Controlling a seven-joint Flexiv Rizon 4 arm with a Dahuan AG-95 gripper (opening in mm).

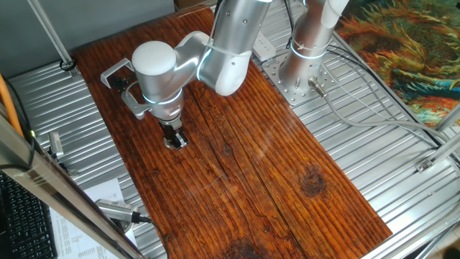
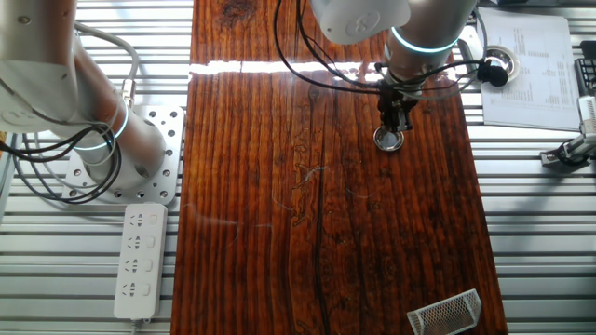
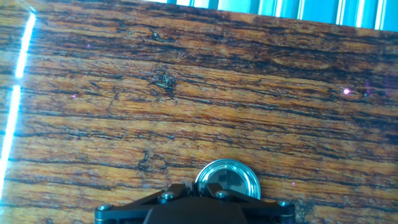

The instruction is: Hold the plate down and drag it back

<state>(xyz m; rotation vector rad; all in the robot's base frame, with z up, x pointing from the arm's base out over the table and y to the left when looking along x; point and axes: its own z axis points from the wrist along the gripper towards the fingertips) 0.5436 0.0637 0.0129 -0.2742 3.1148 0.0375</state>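
The plate [image 3: 229, 177] is a small round metal disc with a silvery rim and dark centre, lying flat on the wooden board. In the hand view it sits just beyond my gripper [image 3: 194, 194], partly hidden under the tip. My gripper [image 1: 173, 135] points straight down with its fingers together and its tip just above the plate [image 1: 175, 144], near the board's left edge in one fixed view. In the other fixed view the gripper [image 2: 395, 121] stands over the plate [image 2: 389, 140] towards the board's upper right. It holds nothing between its fingers.
The wooden board [image 2: 317, 214] lies on a ribbed metal table. A second arm's base [image 2: 107, 140] and a white power strip [image 2: 140, 261] are to its left. A grey mesh bracket [image 2: 445, 312] lies at the board's lower right corner. Papers [image 2: 531, 74] lie beyond the right edge.
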